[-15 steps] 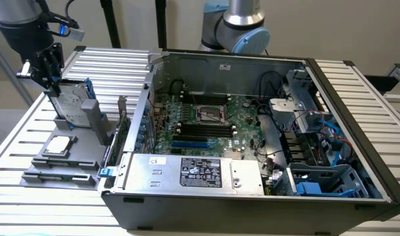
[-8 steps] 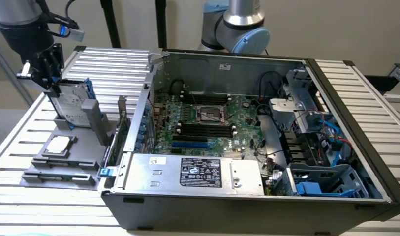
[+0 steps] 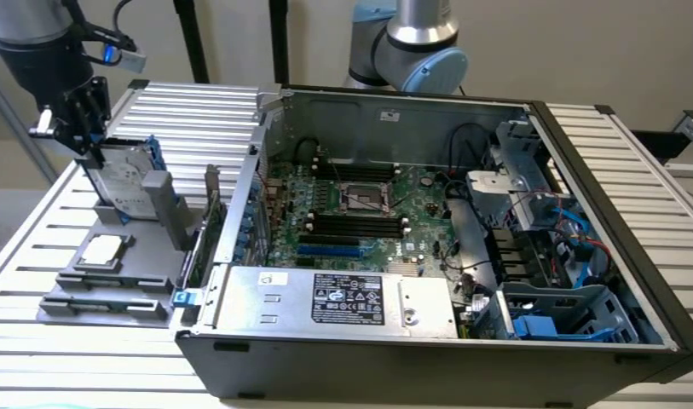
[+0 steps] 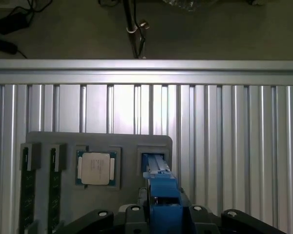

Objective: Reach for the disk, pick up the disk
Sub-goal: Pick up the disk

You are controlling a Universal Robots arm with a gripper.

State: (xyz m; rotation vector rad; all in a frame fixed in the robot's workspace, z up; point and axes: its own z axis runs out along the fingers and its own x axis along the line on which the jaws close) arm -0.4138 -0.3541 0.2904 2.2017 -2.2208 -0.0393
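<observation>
Jaws of the gripper (image 3: 87, 153) straddle the top edge of the disk (image 3: 118, 194), one on either side. Whether they already pinch it or stand just off can't be told. Disk stands upright in a slot at one end of the grey holder (image 3: 96, 294), blue rails along its edges, lower edge seated in the slot, i.e. not lifted. Judged from that, the reach looks done and the pick-up isn't yet.

Writing: disk has a white label (image 3: 124, 175) w/ black print, too small to read. Chip (image 3: 101, 250) lies flat in a pocket mid-holder, near the disk, w/ no legible marks. PC case (image 3: 437, 362) sits just beside the holder, on the exterior view's right. Inside it, at the corner nearest the holder, a silver box (image 3: 420, 305) carries a black label (image 3: 349, 300) w/ white text & logos, plus a small white sticker (image 3: 278, 278); none can be read. Holder & case rest on a slatted tabletop (image 3: 187, 102).
</observation>
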